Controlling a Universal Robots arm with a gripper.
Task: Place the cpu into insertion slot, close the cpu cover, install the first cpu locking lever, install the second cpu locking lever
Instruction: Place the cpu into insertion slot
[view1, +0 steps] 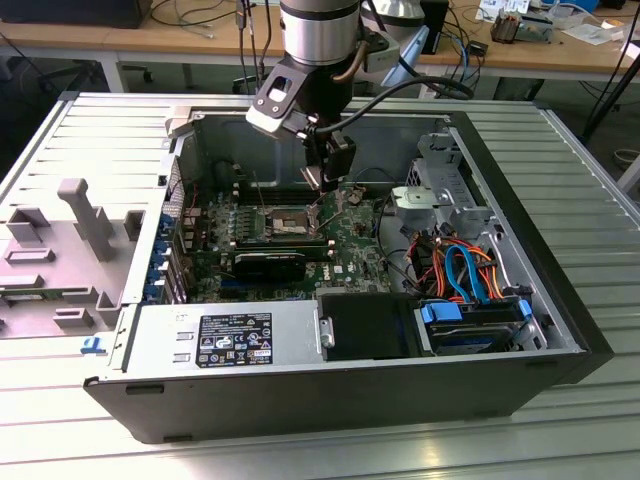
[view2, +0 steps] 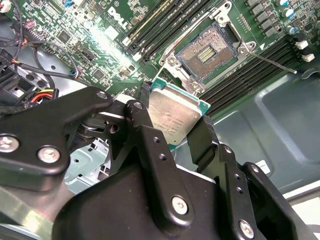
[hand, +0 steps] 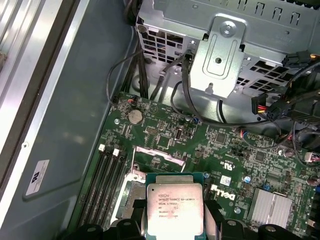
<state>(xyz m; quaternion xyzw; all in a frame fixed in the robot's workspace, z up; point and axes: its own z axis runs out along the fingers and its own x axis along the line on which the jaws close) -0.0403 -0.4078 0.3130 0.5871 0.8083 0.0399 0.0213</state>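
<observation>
My gripper (view2: 172, 121) is shut on the cpu (view2: 174, 116), a flat square chip with a silver-grey top and a green edge, clamped between two black fingers (view2: 200, 135). In the first wrist view the cpu (hand: 175, 207) hangs above the board with its printed side up. The insertion slot (view2: 210, 51) lies open, its contact field bare, a short way beyond the chip. The cpu cover (hand: 160, 156) stands raised as a shiny frame. A thin locking lever (view2: 272, 61) sticks out from the slot's corner. In the exterior view the gripper (view1: 328, 190) hovers just right of the insertion slot (view1: 284, 219).
An open computer case (view1: 560, 330) lies on a ribbed table. Memory slots (view2: 165, 25) flank the socket. A black expansion card (view1: 272, 262), a power supply (view1: 225, 340), a metal drive cage (hand: 220, 55) and loose cables (view1: 465, 265) crowd the board. A grey plastic part (view1: 80, 240) lies on the exterior view's left.
</observation>
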